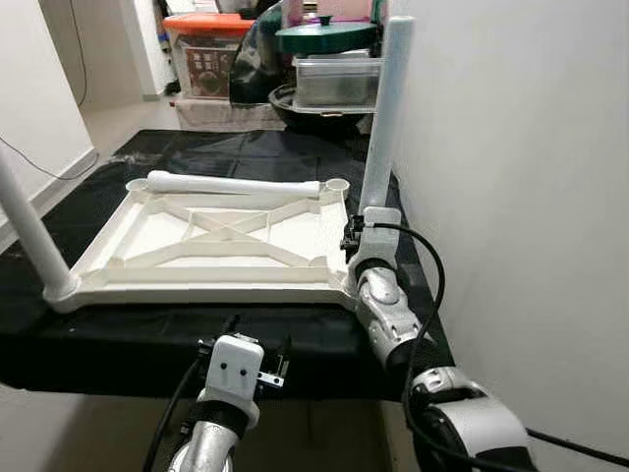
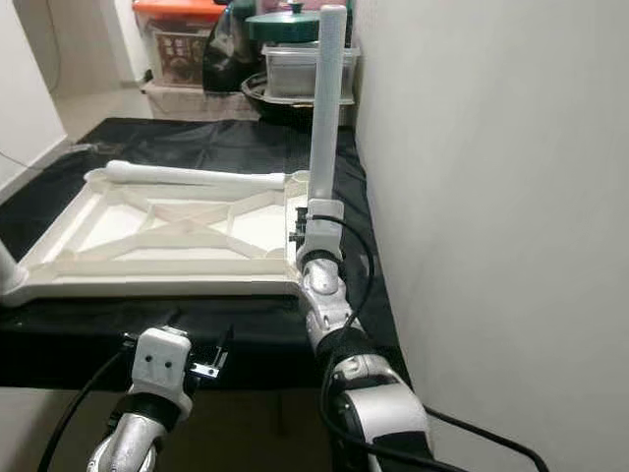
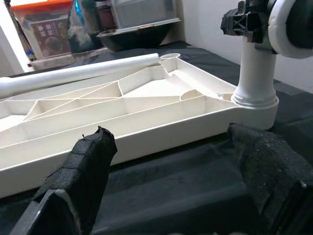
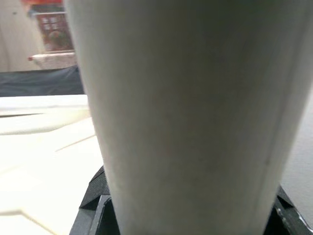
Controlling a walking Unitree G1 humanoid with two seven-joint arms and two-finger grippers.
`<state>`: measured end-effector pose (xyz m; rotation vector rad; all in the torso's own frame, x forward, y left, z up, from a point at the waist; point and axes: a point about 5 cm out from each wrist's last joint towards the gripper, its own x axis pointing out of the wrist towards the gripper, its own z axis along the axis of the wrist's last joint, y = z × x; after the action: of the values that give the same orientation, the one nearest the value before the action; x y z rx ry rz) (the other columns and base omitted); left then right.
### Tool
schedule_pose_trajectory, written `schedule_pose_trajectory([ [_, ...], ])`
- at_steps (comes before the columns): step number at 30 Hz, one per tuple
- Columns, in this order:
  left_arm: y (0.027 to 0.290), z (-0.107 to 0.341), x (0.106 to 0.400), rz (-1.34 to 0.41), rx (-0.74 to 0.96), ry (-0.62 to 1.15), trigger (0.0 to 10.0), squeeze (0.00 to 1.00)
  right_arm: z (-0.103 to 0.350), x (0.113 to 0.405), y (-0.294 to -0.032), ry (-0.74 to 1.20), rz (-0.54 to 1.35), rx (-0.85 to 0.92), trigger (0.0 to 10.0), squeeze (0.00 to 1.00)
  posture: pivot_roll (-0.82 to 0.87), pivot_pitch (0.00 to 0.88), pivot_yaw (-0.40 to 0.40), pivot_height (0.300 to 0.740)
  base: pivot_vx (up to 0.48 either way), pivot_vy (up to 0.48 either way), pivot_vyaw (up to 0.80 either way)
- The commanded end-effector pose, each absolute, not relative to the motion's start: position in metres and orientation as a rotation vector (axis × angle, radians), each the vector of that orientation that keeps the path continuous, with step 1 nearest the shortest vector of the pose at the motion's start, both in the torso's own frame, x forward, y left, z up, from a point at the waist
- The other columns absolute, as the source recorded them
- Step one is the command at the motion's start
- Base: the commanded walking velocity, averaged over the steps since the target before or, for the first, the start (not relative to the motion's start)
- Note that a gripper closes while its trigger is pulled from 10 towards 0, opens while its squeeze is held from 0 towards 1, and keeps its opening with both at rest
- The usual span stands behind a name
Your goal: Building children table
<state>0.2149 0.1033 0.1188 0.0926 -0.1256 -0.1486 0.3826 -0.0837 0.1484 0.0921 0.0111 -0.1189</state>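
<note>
Tabletop (image 1: 211,246) lies inverted on black sheet (image 1: 246,147). Right gripper (image 1: 356,239) grasps upright leg (image 1: 383,118) at tabletop's near corner. Left gripper (image 3: 181,181), jaws released, hovers near tabletop's front edge.

Both arms are silver metal with rounded, segmented joints. The right arm (image 1: 388,315) shows a ribbed silver wrist section, a glossy white-and-black shell nearer the body, and a thick black cable (image 1: 429,285) looping along its outer side. The left arm (image 1: 211,433) ends in a white boxy wrist housing (image 1: 234,366) with two small dark holes on its face and black brackets beside it; a black cable runs beside it. The left gripper's fingers (image 3: 83,171) are black, wrapped in coarse, fraying fabric tape.
</note>
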Motion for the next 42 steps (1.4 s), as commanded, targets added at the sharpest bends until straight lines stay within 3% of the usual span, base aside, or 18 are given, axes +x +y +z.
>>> schedule_pose_trajectory([
  [1, 0.104, 0.116, 0.215, -0.148, 0.098, -0.106, 10.0, 0.00, 0.123, 0.374, -0.086, 0.148, -0.204, 0.180, 0.0, 0.00, 0.09, 0.000, -0.028, 0.740, 0.000, 0.000, 0.00],
  [2, 0.104, 0.116, 0.215, -0.147, 0.098, -0.107, 10.0, 0.00, 0.122, 0.373, -0.081, 0.160, -0.187, 0.190, 3.0, 0.00, 0.09, 0.000, -0.028, 0.740, 0.000, 0.000, 0.00],
  [3, 0.104, 0.116, 0.215, -0.147, 0.097, -0.107, 10.0, 0.00, 0.122, 0.373, -0.077, 0.165, -0.174, 0.196, 3.0, 0.00, 0.09, 0.000, -0.028, 0.740, 0.000, 0.000, 0.00],
  [4, 0.104, 0.116, 0.215, -0.147, 0.097, -0.107, 10.0, 0.00, 0.125, 0.374, -0.073, 0.140, -0.136, 0.199, 10.0, 1.00, 0.09, 0.000, -0.028, 0.740, 0.000, 0.000, 0.00],
  [8, 0.104, 0.116, 0.215, -0.148, 0.096, -0.106, 10.0, 0.00, 0.136, 0.376, -0.071, 0.070, -0.089, 0.199, 10.0, 1.00, 0.09, 0.000, -0.023, 0.740, 0.000, 0.000, 0.00],
  [9, 0.104, 0.116, 0.216, -0.148, 0.097, -0.105, 10.0, 0.00, 0.140, 0.378, -0.072, 0.048, -0.067, 0.212, 10.0, 0.00, 0.09, 0.000, -0.023, 0.740, 0.000, 0.000, 0.00],
  [14, 0.104, 0.116, 0.216, -0.149, 0.095, -0.106, 10.0, 0.00, 0.153, 0.381, -0.074, -0.031, 0.056, 0.236, 10.0, 0.00, 0.09, 0.000, -0.023, 0.740, 0.000, 0.000, 0.00],
  [16, 0.104, 0.119, 0.215, -0.151, 0.094, -0.126, 10.0, 0.00, 0.161, 0.382, -0.065, -0.056, 0.364, 0.262, 10.0, 0.00, 0.09, 0.000, -0.024, 0.740, 0.000, 0.000, 0.00],
  [19, 0.103, 0.120, 0.215, -0.153, 0.093, -0.137, 10.0, 0.00, 0.162, 0.381, -0.063, -0.051, 0.476, 0.279, 10.0, 0.00, 0.09, 0.000, -0.024, 0.740, 0.000, 0.000, 0.00],
  [25, 0.099, 0.128, 0.213, -0.188, 0.110, -0.204, 10.0, 0.00, 0.149, 0.369, -0.057, 0.074, 0.933, 0.134, 10.0, 0.00, 0.08, 0.000, -0.023, 0.740, 0.000, 0.000, 0.00],
  [32, 0.095, 0.131, 0.210, -0.228, 0.112, -0.232, 10.0, 0.00, 0.147, 0.361, -0.038, 0.123, 1.133, 0.053, 10.0, 0.00, 0.09, 0.000, -0.023, 0.740, 0.000, 0.000, 0.00],
  [36, 0.096, 0.131, 0.210, -0.228, 0.106, -0.239, 10.0, 0.00, 0.151, 0.363, -0.033, 0.126, 1.131, 0.064, 10.0, 0.00, 0.10, 0.000, -0.026, 0.740, 0.000, 0.000, 0.00],
  [37, 0.095, 0.132, 0.210, -0.232, 0.106, -0.245, 10.0, 0.00, 0.151, 0.363, -0.031, 0.125, 1.129, 0.055, 2.1, 0.00, 0.10, 0.000, -0.026, 0.740, 0.000, 0.000, 0.00],
  [38, 0.095, 0.132, 0.210, -0.232, 0.106, -0.245, 10.0, 0.00, 0.151, 0.363, -0.031, 0.125, 1.129, 0.055, 2.1, 0.00, 0.10, 0.000, -0.026, 0.740, 0.000, 0.000, 0.00],
  [39, 0.095, 0.132, 0.209, -0.235, 0.105, -0.248, 10.0, 0.00, 0.150, 0.362, -0.031, 0.128, 1.138, 0.052, 0.0, 0.00, 0.10, 0.000, -0.026, 0.740, 0.000, 0.000, 0.00],
  [42, 0.095, 0.131, 0.209, -0.237, 0.106, -0.248, 10.0, 0.00, 0.147, 0.364, -0.033, 0.128, 1.080, 0.038, 0.0, 0.00, 0.10, 0.000, -0.030, 0.740, 0.000, 0.000, 0.00],
])
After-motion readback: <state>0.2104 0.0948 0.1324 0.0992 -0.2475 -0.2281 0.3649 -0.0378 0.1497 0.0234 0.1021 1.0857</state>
